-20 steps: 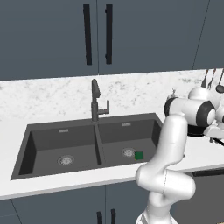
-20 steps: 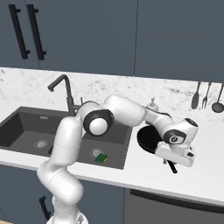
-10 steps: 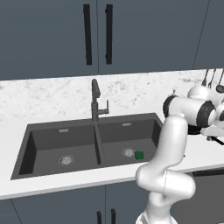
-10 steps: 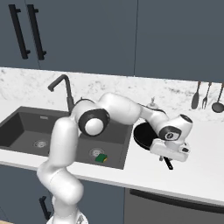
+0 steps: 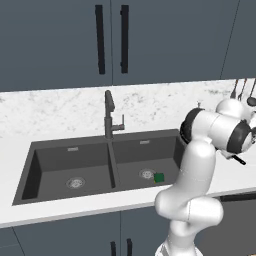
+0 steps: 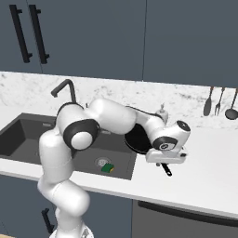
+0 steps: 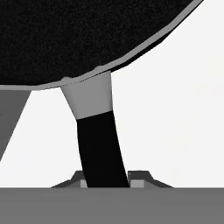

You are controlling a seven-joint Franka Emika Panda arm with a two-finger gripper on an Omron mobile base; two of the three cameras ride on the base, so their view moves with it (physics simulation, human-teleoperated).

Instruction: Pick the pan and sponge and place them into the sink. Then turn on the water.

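Sponge (image 5: 159, 177) lying in right basin of sink (image 5: 35, 165), beside drain. Pan (image 6: 137, 139) lifted off white tabletop (image 6: 204, 172), empty, handle pinched by fingers (image 7: 140, 178).

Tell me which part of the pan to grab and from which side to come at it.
Grip the pan by its long thin handle, coming from above at the counter side away from the sink. The round body is too wide for the gripper, whose fingers already close on that handle.
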